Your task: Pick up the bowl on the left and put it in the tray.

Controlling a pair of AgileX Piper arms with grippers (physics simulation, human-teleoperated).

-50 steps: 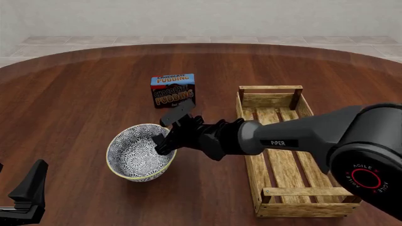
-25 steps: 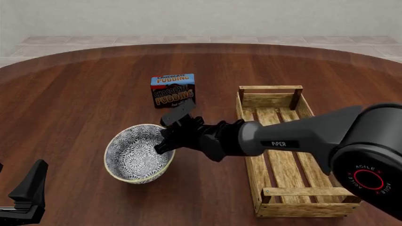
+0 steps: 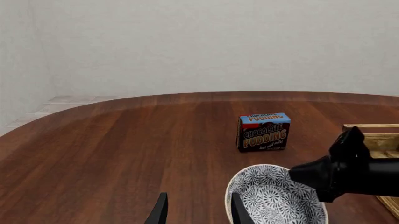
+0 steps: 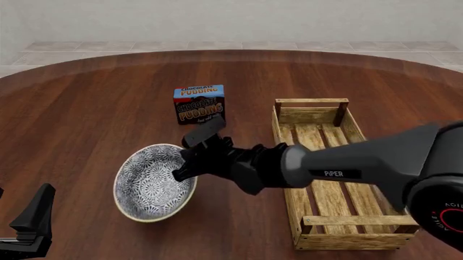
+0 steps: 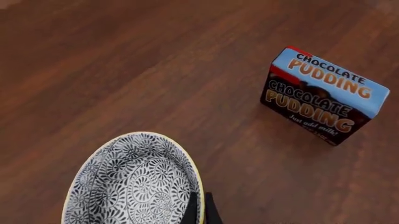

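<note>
The blue-and-white patterned bowl with its cream rim hangs tilted at the left of the table, its inside turned toward the front camera. My right gripper is shut on the bowl's right rim; in the right wrist view its dark fingertips pinch the rim of the bowl. The tray, a long slatted wooden crate, lies to the right, partly behind my right arm. My left gripper is open and holds nothing, well clear of the bowl at the table's near left.
A blue-and-brown chocolate pudding box stands upright behind the bowl, between it and the far table edge. My right arm crosses the left wrist view over the tray's corner.
The bowl has tipped further toward the camera and shifted left and nearer, carried by the right gripper. My left gripper has not moved.
</note>
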